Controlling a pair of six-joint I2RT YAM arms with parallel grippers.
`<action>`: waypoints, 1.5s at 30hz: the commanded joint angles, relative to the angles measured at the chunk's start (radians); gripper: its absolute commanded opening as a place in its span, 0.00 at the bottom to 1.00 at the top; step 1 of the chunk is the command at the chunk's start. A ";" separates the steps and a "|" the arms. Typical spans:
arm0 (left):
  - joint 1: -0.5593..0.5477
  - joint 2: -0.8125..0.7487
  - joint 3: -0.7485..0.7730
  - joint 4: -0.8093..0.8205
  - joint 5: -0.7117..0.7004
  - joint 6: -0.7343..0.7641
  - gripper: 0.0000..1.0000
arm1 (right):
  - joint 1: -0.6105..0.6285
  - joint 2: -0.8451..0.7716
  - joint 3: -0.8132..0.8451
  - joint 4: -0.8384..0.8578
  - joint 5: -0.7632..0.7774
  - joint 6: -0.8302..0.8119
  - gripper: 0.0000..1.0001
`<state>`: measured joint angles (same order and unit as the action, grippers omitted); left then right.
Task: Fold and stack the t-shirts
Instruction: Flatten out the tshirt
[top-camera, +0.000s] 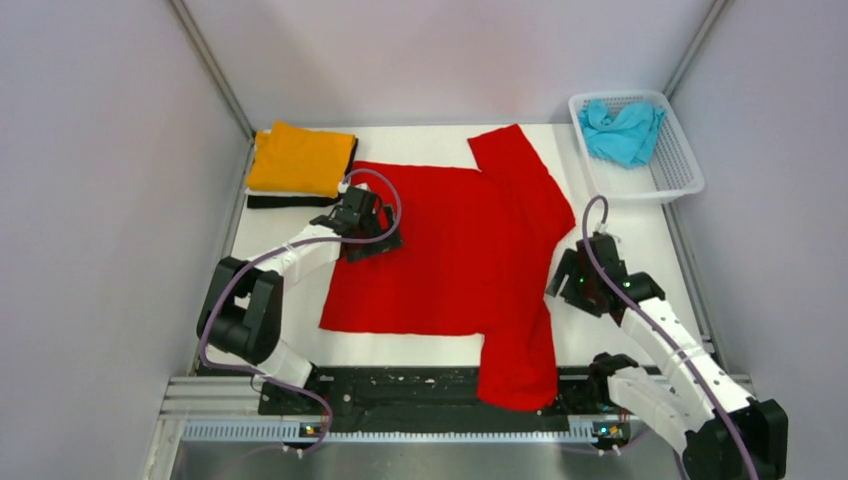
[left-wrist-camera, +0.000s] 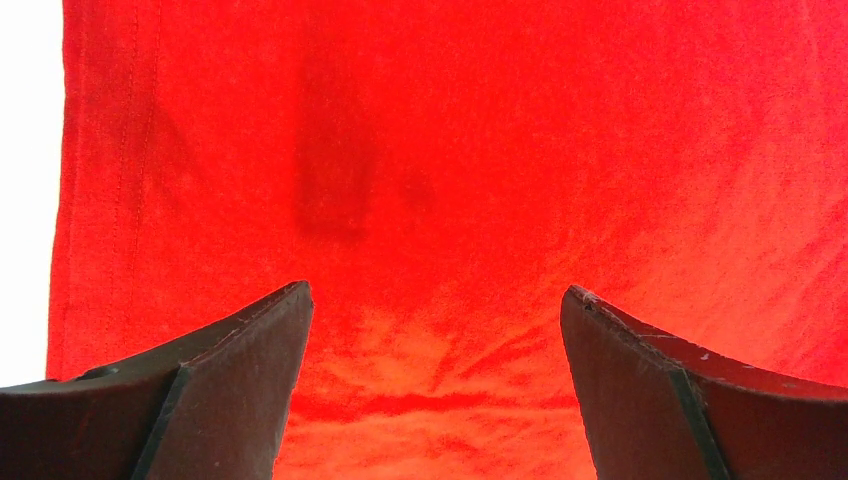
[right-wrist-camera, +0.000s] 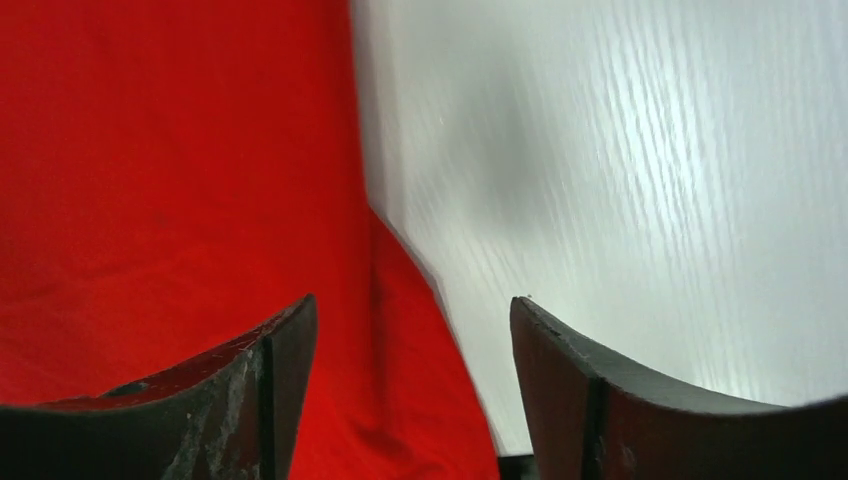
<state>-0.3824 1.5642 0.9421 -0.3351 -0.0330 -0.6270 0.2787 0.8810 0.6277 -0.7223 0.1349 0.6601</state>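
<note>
A bright red t-shirt (top-camera: 460, 250) lies spread flat in the middle of the table, one sleeve toward the back, the other hanging over the front edge. My left gripper (top-camera: 372, 243) is open just above its left part; red cloth (left-wrist-camera: 440, 180) fills that wrist view. My right gripper (top-camera: 560, 283) is open at the shirt's right edge, with the cloth edge (right-wrist-camera: 400, 300) between its fingers. A folded orange t-shirt (top-camera: 300, 158) tops a stack at the back left, over white and black layers (top-camera: 290, 200). A turquoise t-shirt (top-camera: 622, 130) lies crumpled in the basket.
The white lattice basket (top-camera: 672, 180) stands at the back right. Grey walls enclose the table on three sides. A black rail (top-camera: 400, 385) runs along the front edge. Bare white tabletop (right-wrist-camera: 650, 180) lies right of the red shirt.
</note>
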 joint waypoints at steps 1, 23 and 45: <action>-0.005 -0.001 -0.004 0.057 -0.014 -0.005 0.99 | 0.063 -0.020 -0.079 -0.052 -0.023 0.119 0.67; -0.006 0.048 -0.009 0.053 -0.074 -0.010 0.99 | 0.182 0.169 -0.216 0.274 -0.065 0.157 0.30; -0.003 0.020 0.006 -0.046 -0.178 -0.040 0.99 | 0.332 0.105 0.158 -0.660 0.191 0.415 0.00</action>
<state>-0.3824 1.6131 0.9379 -0.3504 -0.1600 -0.6563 0.5716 0.9401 0.7406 -1.2064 0.2928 1.0084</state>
